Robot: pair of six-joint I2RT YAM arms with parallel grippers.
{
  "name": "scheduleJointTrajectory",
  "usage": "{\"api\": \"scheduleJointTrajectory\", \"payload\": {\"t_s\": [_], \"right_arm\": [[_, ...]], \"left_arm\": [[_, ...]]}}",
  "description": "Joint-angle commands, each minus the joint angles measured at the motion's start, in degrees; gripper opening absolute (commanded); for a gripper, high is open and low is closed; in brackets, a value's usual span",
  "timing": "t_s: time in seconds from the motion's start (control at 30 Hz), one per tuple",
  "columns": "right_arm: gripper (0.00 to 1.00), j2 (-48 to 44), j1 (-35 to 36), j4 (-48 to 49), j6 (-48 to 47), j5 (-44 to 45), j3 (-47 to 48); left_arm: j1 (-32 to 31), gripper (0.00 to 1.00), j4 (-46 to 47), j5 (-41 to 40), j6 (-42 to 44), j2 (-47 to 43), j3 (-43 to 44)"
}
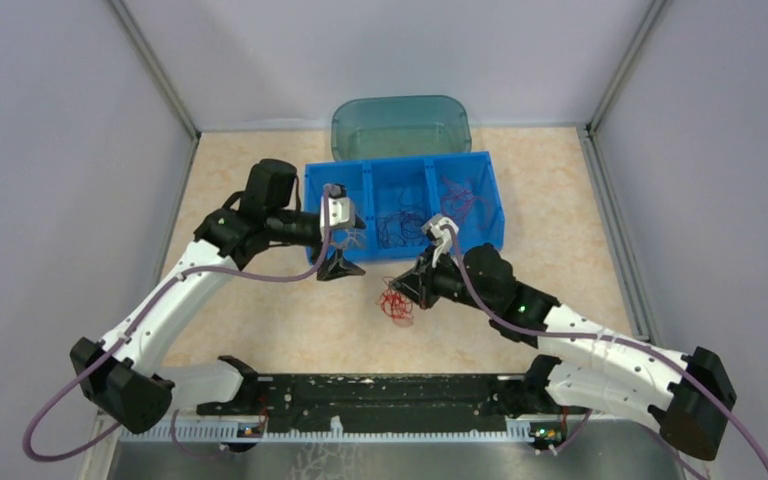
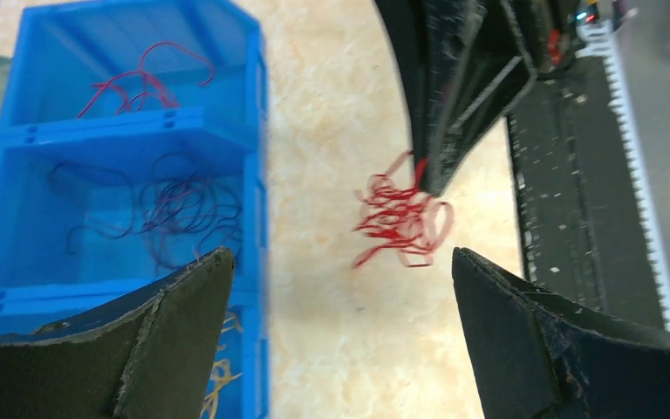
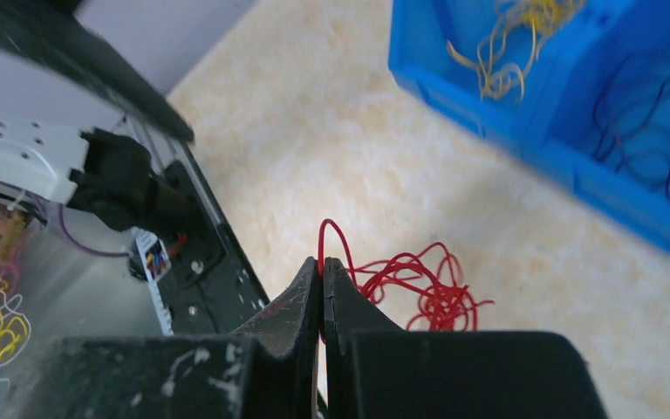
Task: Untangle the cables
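A small clump of red cables (image 1: pixel 396 305) hangs from my right gripper above the beige table in front of the blue bin; it also shows in the left wrist view (image 2: pixel 401 220) and the right wrist view (image 3: pixel 419 288). My right gripper (image 1: pixel 423 285) (image 3: pixel 322 262) is shut on a red strand of this clump. My left gripper (image 1: pixel 341 268) (image 2: pixel 340 271) is open and empty, left of the clump at the bin's front edge. The blue bin (image 1: pixel 485 200) holds yellow cables (image 2: pixel 218 375) on the left, dark purple cables (image 2: pixel 183 209) in the middle and red cables (image 2: pixel 135 83) on the right.
A teal translucent tub (image 1: pixel 401 125) stands behind the blue bin. A black rail with a white toothed strip (image 1: pixel 360 400) runs along the near table edge between the arm bases. Grey walls enclose the table on both sides.
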Motion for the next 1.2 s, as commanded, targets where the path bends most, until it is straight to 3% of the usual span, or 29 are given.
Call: {"api": "scheduleJointTrajectory", "payload": {"t_s": [0.0, 0.17, 0.27, 0.57, 0.7, 0.77, 1.17], "right_arm": [[0.0, -0.4, 0.6, 6.6, -4.1, 0.3, 5.4], [0.0, 2.2, 0.6, 9.7, -4.6, -2.6, 8.2], [0.0, 3.2, 0.6, 10.9, -5.1, -2.9, 8.9], [0.0, 4.5, 0.6, 13.5, -4.0, -5.2, 9.8], [0.0, 3.9, 0.6, 13.5, -3.7, -5.5, 9.7], [0.0, 3.4, 0.6, 13.3, -3.8, -5.1, 9.5], [0.06, -0.5, 0.6, 6.5, -8.9, -1.0, 8.7]], "left_arm": [[-2.5, 0.99, 5.5, 7.0, -7.8, -3.5, -3.7], [-5.4, 0.95, 10.5, 4.7, -9.0, -4.8, -7.9], [-5.5, 0.87, 10.1, 4.2, -7.6, -4.0, -7.6], [-5.5, 0.43, 6.4, 4.0, -3.8, -3.0, -8.0], [-5.5, 0.11, 6.0, 3.9, -3.5, -3.0, -7.9], [-5.5, 0.01, 5.6, 3.1, -2.9, -3.0, -7.9], [-5.5, 0.0, 2.2, -1.8, 3.3, -2.5, -4.7]]}}
